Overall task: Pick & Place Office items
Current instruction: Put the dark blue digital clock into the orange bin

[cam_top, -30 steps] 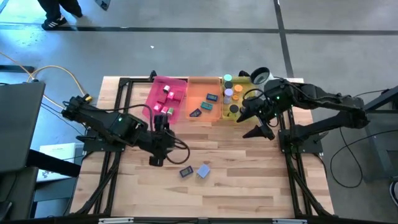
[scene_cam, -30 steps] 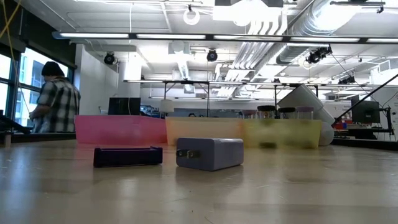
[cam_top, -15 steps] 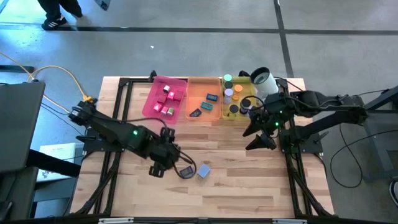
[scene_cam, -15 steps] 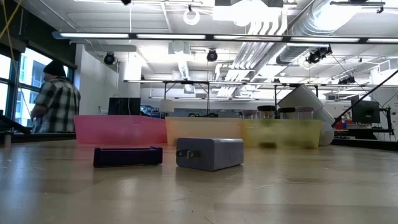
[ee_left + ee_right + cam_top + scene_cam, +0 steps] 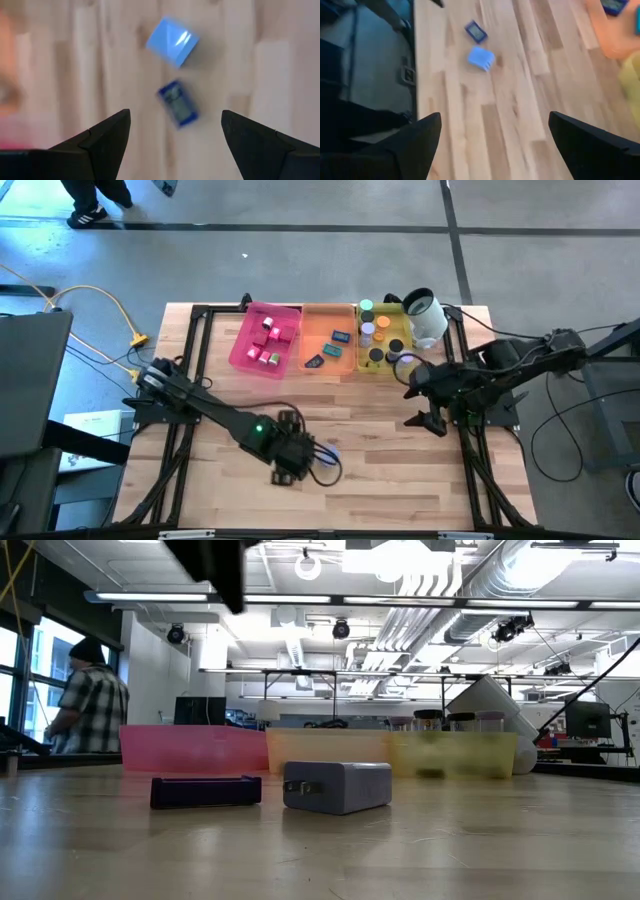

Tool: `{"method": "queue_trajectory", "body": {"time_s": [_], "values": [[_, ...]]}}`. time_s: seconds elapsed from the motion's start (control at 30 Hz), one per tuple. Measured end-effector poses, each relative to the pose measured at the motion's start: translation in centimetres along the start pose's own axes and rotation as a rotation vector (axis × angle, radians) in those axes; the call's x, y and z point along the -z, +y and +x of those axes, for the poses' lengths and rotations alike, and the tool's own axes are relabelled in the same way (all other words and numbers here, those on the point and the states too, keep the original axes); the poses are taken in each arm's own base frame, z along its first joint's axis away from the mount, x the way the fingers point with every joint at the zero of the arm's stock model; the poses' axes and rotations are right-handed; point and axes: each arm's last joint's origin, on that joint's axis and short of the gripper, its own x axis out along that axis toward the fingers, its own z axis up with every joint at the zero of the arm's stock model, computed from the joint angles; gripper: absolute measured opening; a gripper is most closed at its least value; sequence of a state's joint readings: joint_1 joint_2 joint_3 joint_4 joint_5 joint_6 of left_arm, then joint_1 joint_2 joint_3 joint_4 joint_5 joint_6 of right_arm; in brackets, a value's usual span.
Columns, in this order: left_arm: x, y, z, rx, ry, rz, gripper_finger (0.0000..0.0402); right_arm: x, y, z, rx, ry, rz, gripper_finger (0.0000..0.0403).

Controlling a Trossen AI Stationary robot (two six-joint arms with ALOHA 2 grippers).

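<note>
Two office items lie on the bare wood near the table's middle: a dark blue flat rectangle and a lavender block. My left gripper hangs open above them, pointing steeply down, its fingers clear of both. One of its fingers shows at the top of the low view. My right gripper stands open over the table's right side and holds nothing. More small pieces lie in the pink tray, the orange tray and the yellow tray.
The three trays stand in a row at the far edge. A white cup lies beside the yellow tray. Black frame rails run along both table sides. A person stands beyond the far left corner.
My left gripper has come down and gone toward the table's near edge and right, from beside the pink tray to above the two loose pieces. My right gripper has swung away from the yellow tray toward the near edge and turned, uncovering the white cup. Both stayed open.
</note>
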State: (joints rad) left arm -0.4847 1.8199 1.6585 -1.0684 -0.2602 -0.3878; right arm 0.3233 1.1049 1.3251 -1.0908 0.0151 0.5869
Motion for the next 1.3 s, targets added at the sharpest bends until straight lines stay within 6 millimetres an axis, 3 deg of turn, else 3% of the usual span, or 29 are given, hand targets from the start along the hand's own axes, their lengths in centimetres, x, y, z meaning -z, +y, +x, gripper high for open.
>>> {"method": "queue_trajectory", "body": {"time_s": [0.13, 0.47, 0.83, 1.3], "values": [[-0.9, -1.3, 1.9, 0.032, -0.048, -0.057, 0.0305, 0.9, 0.5, 0.0, 0.012, 0.052, -0.047, 0.0357], [-0.7, -2.2, 4.8, -0.007, 0.015, -0.261, 0.0305, 2.4, 2.2, -0.2, -0.051, 0.099, -0.154, 0.0357], [0.4, -3.4, 8.8, -0.082, 0.141, -0.220, 0.0305, 3.5, 3.4, -0.5, -0.054, 0.091, -0.212, 0.0357], [0.7, -3.5, 10.7, -0.144, 0.150, -0.284, 0.0305, 4.1, 4.4, -0.7, -0.077, 0.067, -0.224, 0.0357]]}}
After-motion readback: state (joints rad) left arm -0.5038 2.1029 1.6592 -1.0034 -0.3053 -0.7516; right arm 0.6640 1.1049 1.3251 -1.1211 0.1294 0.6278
